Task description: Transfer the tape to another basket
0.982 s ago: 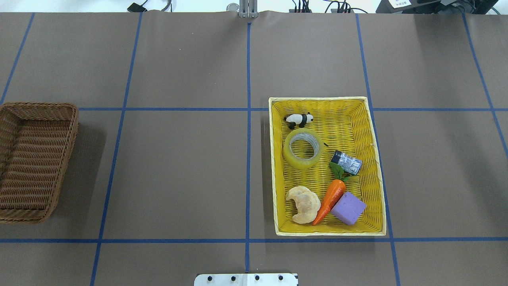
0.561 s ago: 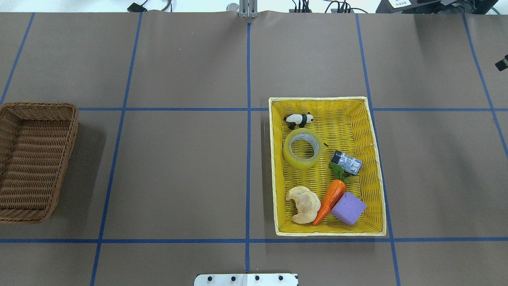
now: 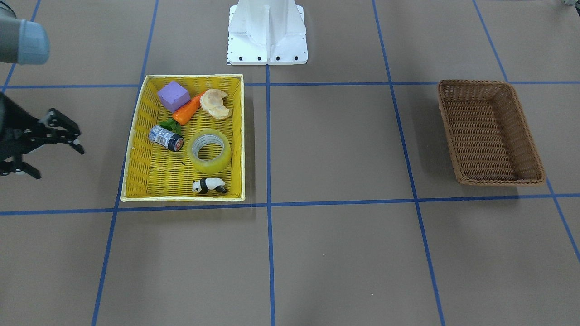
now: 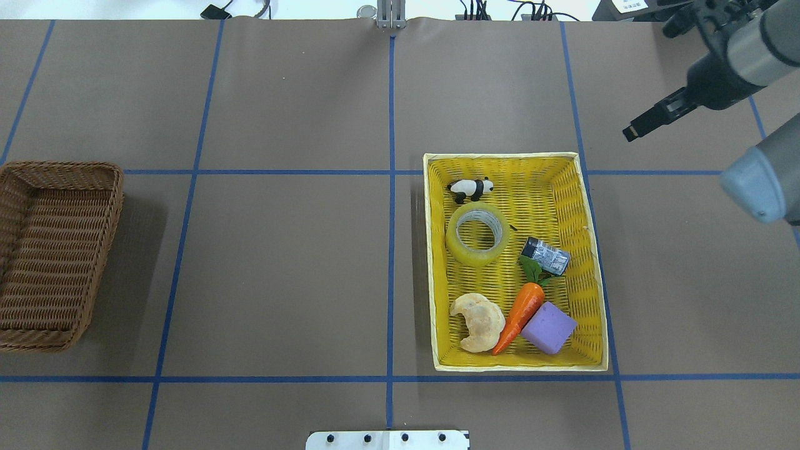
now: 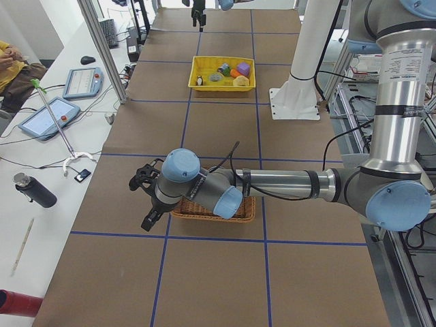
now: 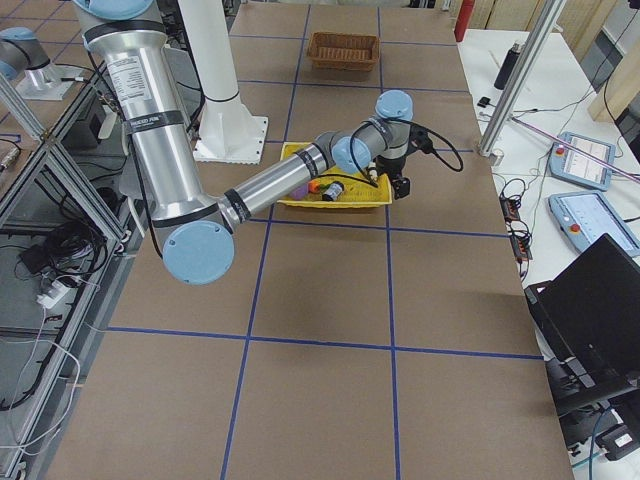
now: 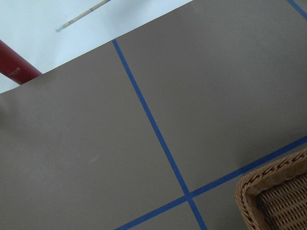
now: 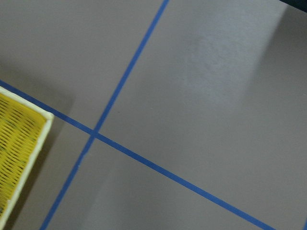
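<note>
Tape lies unmoved in yellow basket; right gripper, jaws apart, has newly arrived nearby: approach begun, nothing grasped; left gripper open or shut unclear

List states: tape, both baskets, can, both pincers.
yellow basket: upright, six items inside.
tape: lying flat in the yellow basket, not gripped.
brown wicker basket: upright, empty.
can: on its side.
right pincer: open, empty, over bare table.
left pincer: near the brown wicker basket; open or shut unclear.
</note>
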